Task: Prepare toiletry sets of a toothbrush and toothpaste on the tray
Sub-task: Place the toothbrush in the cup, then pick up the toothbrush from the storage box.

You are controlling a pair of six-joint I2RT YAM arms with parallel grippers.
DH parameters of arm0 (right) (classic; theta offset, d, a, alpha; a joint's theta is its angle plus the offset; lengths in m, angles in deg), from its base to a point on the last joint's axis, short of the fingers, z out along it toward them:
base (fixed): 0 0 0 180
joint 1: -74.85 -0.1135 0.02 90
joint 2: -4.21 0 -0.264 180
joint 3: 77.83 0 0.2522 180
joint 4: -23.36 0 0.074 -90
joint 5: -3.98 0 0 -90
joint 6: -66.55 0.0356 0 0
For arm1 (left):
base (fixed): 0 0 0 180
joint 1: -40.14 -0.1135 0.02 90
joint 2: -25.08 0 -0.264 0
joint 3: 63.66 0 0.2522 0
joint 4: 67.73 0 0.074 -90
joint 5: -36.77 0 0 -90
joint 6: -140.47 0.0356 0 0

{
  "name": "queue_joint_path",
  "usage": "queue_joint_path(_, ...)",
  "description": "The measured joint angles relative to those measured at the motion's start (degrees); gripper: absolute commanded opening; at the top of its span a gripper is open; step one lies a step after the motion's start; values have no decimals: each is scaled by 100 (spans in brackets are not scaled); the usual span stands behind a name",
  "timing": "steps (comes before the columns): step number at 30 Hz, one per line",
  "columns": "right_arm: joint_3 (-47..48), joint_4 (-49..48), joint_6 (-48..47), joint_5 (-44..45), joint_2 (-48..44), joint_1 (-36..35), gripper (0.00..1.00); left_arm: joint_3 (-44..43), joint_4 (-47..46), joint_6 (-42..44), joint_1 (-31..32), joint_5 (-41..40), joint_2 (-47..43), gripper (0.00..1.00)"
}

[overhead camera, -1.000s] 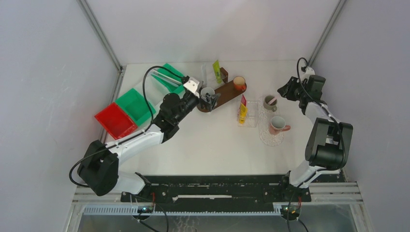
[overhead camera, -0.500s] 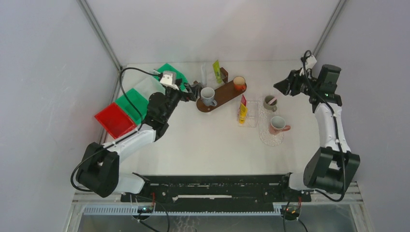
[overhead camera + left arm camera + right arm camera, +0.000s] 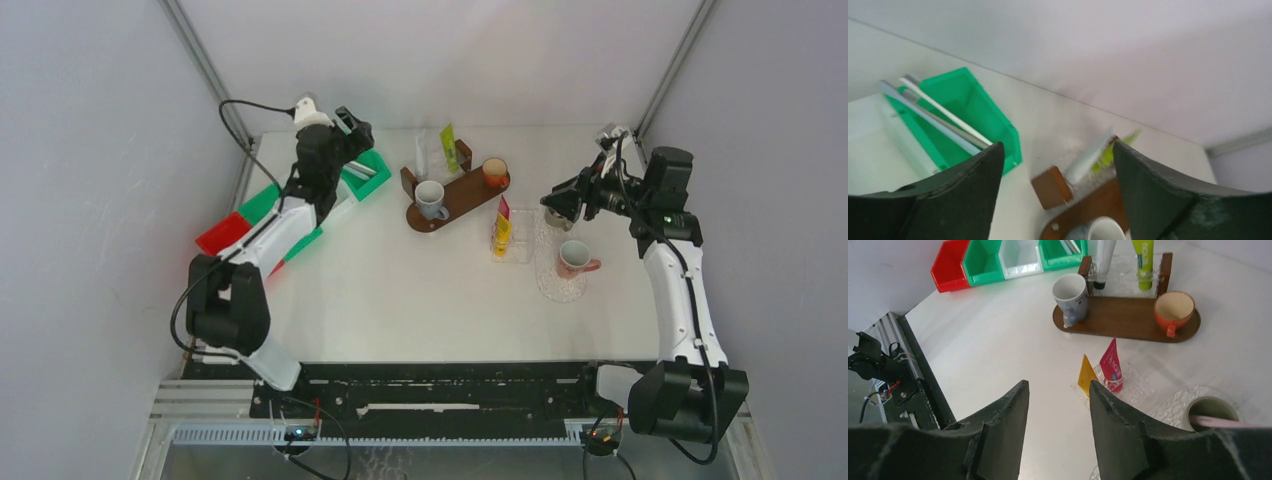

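Note:
A brown wooden tray (image 3: 462,196) carries a grey mug (image 3: 430,198) and an orange cup (image 3: 494,172). Behind it a clear rack holds a green-yellow tube (image 3: 449,147) and a white tube (image 3: 1105,255). Toothbrushes (image 3: 938,112) lie in the far green bin (image 3: 368,170). My left gripper (image 3: 352,126) hangs open above that bin, empty (image 3: 1057,145). Red and yellow tubes (image 3: 502,228) stand in a clear holder. A brown-grey cup (image 3: 1212,410) holds a pink toothbrush (image 3: 1228,422). My right gripper (image 3: 556,200) is open and empty over it (image 3: 1058,385).
A glass tray (image 3: 560,285) at the right holds the brown-grey cup and a pink mug (image 3: 572,258). A red bin (image 3: 950,265), a green bin (image 3: 983,260) and a white bin (image 3: 1020,257) line the left edge. Walls close in on both sides.
My left arm has drawn back from the grey mug and swung left over the bins. My right arm has moved in from the far right, and its jaws have widened.

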Motion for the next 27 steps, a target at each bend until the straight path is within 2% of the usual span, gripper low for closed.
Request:
queue_joint_path(2,-79,28,-17,2,70,7,56,-737,719,-229,2,-525,424,66)
queue_joint_path(7,-120,35,-94,33,94,-94,56,-3206,2686,-682,-11,-1526,1982,58)
queue_joint_path(13,-122,39,-203,136,105,-205,56,-5036,4050,-977,-94,-1801,3335,43)
queue_joint_path(18,-125,39,-273,216,181,-203,56,-5525,4503,-1403,-267,-1547,3969,44)
queue_joint_path(27,-166,42,-334,339,319,-203,56,-5556,4885,-1869,-505,-1062,4446,42)
